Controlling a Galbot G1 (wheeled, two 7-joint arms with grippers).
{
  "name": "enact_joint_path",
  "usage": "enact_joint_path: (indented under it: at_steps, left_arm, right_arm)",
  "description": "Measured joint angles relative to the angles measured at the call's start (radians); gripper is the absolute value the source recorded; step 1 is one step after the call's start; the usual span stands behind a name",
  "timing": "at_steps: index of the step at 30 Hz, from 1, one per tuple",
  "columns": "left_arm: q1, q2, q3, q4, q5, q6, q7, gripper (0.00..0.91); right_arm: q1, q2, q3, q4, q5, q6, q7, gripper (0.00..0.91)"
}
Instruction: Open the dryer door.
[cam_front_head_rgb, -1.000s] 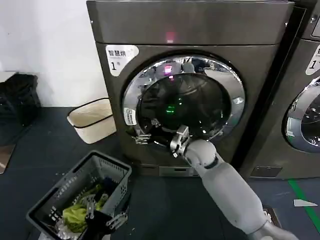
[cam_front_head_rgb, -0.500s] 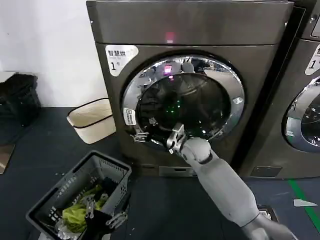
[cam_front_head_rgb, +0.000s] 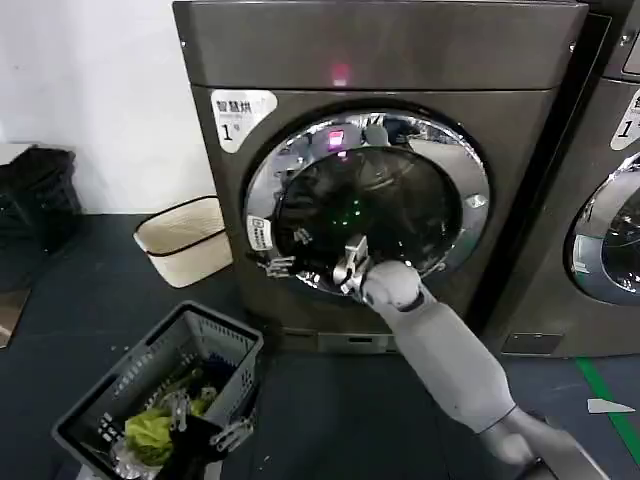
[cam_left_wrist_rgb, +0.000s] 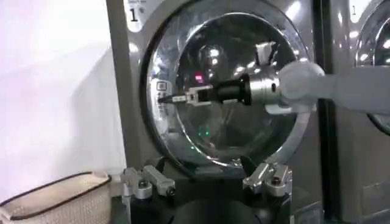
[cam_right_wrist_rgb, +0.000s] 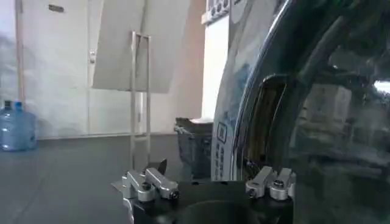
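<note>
From your head view, the right arm reaches up and forward, its right gripper (cam_front_head_rgb: 283, 266) at the lower left rim of the dryer door (cam_front_head_rgb: 440, 150), a shiny chrome ring around dark glass on the grey-brown metallic dryer (cam_front_head_rgb: 400, 50). The left gripper (cam_front_head_rgb: 215, 440) hangs low beside a grey slatted basket (cam_front_head_rgb: 215, 345). In your left wrist view, the right gripper (cam_left_wrist_rgb: 167, 98) lies level at the door (cam_left_wrist_rgb: 292, 146) rim, fingers nearly together; the left gripper's (cam_left_wrist_rgb: 207, 181) fingers stand apart. In your right wrist view, the chrome ring (cam_right_wrist_rgb: 244, 122) curves close by.
</note>
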Motion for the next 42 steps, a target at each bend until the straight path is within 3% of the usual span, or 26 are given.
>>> enact_joint_path:
  at_steps: [8,18,29,42]
  left_arm:
    - [-0.030,0.019,-0.020,0.007,-0.008,0.072,-0.007,0.907]
    - [-0.083,0.053,-0.065,0.038,-0.049,0.096,-0.034,0.907]
    - [-0.140,0.097,-0.184,0.064,-0.179,0.112,0.094,0.907]
    - [-0.234,0.224,-0.320,0.120,-0.362,0.192,0.114,0.907]
  right_arm:
    - [-0.029,-0.029,0.005,0.029,0.006,0.002,-0.122,0.907]
    - [-0.072,-0.091,0.020,0.096,0.019,0.005,-0.307,0.907]
    - [-0.130,-0.165,0.050,0.196,0.053,0.022,-0.426,0.907]
    - [-0.261,-0.276,0.158,0.312,0.052,0.015,-0.624,0.907]
